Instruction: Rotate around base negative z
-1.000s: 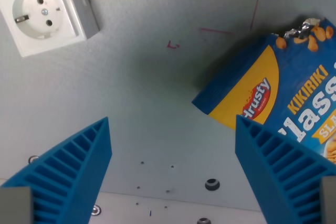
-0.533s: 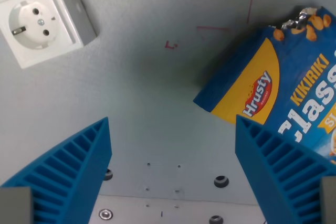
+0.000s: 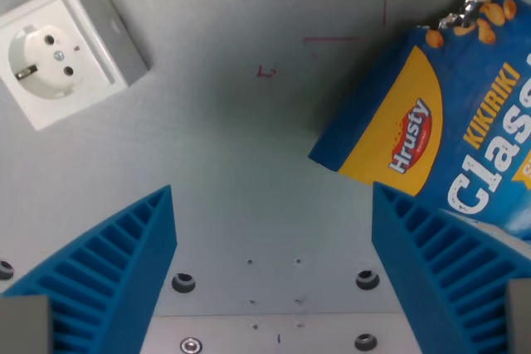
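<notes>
My jaws spread wide, holding nothing, above bare table; socket and snack bag lie clear either side, leaving room to rotate.

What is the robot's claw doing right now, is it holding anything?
Gripper: open, holding nothing. Its two blue fingers stand wide apart above the table, with only bare surface between them.

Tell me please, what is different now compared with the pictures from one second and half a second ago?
The whole scene has turned in the wrist view, so the camera rotated; the things themselves did not move. The wall socket and the snack bag appear tilted differently, and more screw holes show at the bottom. The end effector took hold of nothing; its blue fingers are as open as before.
</notes>
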`<action>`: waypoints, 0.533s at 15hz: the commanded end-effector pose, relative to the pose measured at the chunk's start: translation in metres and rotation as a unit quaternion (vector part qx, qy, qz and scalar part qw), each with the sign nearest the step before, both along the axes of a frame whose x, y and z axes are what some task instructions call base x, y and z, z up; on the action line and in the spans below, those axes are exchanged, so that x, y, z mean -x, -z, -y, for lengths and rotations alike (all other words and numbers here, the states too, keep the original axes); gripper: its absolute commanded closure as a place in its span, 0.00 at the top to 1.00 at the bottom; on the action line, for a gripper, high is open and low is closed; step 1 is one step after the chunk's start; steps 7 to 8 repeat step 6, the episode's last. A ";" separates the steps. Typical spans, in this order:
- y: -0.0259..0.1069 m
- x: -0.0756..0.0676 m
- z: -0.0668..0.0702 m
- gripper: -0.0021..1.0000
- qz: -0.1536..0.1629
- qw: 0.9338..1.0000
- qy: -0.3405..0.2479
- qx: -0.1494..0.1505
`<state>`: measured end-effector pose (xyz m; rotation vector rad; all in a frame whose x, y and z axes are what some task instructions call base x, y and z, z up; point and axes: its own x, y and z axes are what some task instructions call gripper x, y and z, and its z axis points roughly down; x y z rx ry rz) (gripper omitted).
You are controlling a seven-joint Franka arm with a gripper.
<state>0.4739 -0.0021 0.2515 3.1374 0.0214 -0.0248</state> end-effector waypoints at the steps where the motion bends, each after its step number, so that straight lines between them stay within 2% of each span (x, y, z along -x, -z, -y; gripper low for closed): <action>1: -0.002 0.000 0.000 1.00 0.002 0.996 0.084 -0.003; 8: -0.002 0.000 0.000 1.00 0.002 0.993 0.117 -0.003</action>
